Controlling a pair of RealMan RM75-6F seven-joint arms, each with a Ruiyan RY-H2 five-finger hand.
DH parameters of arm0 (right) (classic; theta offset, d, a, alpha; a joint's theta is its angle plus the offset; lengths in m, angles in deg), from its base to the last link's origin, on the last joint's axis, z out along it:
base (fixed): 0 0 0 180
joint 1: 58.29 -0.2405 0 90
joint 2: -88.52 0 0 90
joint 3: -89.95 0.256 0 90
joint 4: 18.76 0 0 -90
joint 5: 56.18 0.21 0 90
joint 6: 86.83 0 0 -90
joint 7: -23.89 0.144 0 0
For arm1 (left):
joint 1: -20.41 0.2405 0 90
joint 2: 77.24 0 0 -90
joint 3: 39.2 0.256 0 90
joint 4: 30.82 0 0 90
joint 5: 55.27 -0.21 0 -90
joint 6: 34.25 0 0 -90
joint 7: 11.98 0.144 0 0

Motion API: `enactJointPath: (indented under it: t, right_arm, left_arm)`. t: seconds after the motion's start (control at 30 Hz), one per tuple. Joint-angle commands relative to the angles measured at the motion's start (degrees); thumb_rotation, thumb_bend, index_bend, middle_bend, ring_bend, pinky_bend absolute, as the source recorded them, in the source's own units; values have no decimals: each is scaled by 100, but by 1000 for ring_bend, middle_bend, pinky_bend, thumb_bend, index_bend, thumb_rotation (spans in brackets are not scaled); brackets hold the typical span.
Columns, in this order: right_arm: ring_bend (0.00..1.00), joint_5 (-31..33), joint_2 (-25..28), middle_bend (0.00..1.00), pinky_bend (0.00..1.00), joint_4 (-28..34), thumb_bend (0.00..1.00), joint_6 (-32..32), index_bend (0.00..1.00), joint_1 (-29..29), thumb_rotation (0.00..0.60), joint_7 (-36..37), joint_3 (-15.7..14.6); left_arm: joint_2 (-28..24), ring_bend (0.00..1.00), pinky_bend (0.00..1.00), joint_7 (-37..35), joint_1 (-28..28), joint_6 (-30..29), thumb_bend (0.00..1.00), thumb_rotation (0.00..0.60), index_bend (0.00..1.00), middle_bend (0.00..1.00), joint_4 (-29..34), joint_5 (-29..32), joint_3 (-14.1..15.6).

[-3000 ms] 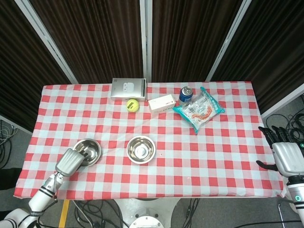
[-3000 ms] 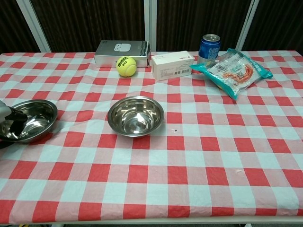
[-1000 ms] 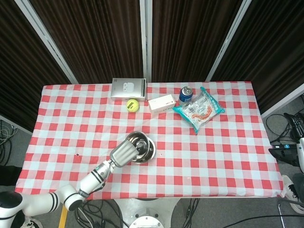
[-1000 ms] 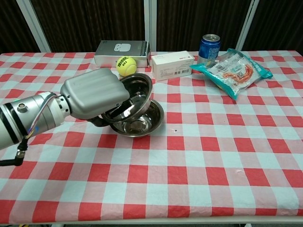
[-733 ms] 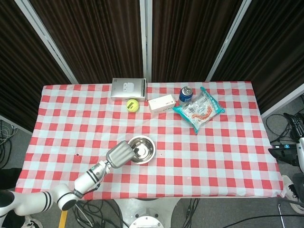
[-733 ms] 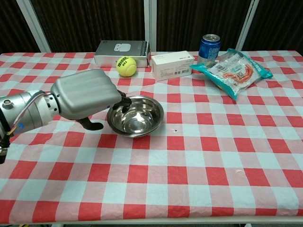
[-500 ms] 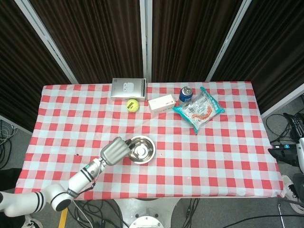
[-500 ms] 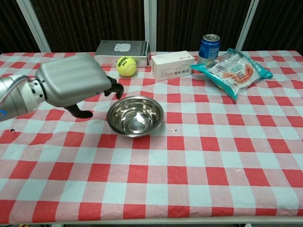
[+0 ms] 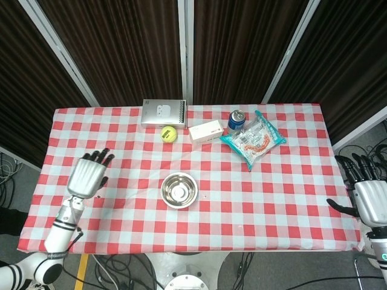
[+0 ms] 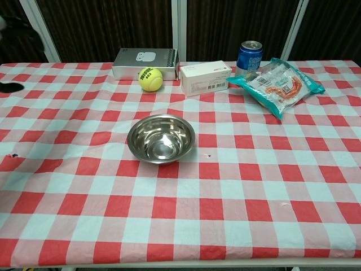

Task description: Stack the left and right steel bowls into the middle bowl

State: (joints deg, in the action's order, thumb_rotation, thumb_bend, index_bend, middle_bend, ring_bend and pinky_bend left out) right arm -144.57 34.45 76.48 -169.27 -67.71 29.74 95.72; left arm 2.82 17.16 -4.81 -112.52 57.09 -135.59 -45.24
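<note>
Your left hand (image 9: 87, 176) hovers released, fingers spread, over the worktop's (image 9: 284, 199) left side. Your right hand (image 9: 370, 199) hangs open off its right edge. Steel bowls (image 9: 179, 190) sit mid-worktop.

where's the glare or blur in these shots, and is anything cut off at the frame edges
Chest view: bright reflections inside the steel bowl, otherwise sharp; a dark blurred shape at the top left corner, too unclear to name. Head view: even light, the bowl shines less; the left hand shows whole with fingers spread, the right hand is clipped by the right edge.
</note>
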Motion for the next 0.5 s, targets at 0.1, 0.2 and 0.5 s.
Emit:
enactJointPath:
  t: [0.1, 0.2, 0.5]
  right_arm:
    - [0, 68, -358, 91, 0, -284, 44, 146, 61, 57, 600, -455, -195]
    - [0, 140, -468, 87, 0, -394, 44, 155, 60, 104, 600, -521, -231]
    - [0, 196, -486, 81, 0, -476, 44, 227, 51, 104, 600, -486, -249]
  left_arm:
    - [-471, 181, 274, -1500, 1116, -931, 172, 600, 295, 216, -265, 10, 322]
    - [-526, 166, 261, -1741, 1330, -1146, 170, 600, 279, 216, -362, -50, 372]
    - [-521, 165, 261, -2061, 1615, -1070, 167, 600, 270, 217, -569, -58, 497]
